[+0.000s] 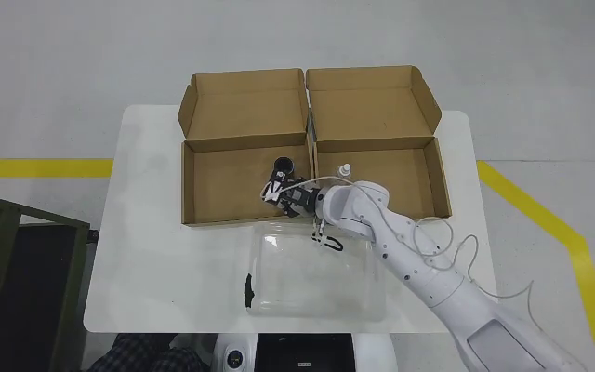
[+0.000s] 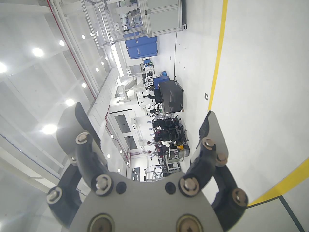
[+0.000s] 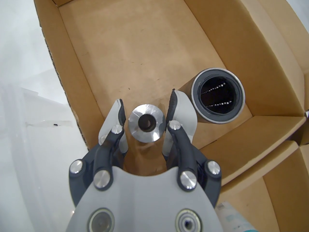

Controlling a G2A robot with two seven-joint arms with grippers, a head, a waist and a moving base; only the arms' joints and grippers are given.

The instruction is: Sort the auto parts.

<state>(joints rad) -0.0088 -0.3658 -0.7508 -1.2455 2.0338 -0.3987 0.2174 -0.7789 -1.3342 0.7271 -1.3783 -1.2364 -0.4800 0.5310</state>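
Where the right arm (image 1: 409,251) stretches over the clear bin (image 1: 307,279), its right gripper (image 3: 147,100) tilts into the left cardboard box (image 3: 135,37), fingers opening around a steel collar (image 3: 146,123). Just beyond, a linear bearing (image 3: 217,95) rests in the box's corner. The left gripper (image 2: 144,108) has its fingers spread wide.

Pale grey floor (image 1: 74,74) with yellow lines (image 1: 51,167) at the top view's left and right edges; white desk (image 1: 139,232) mid-frame. Left wrist view: ceiling lights (image 2: 38,52) at left, glazed metal-framed enclosure (image 2: 144,8) upper centre, blue cabinets (image 2: 142,47) beneath.
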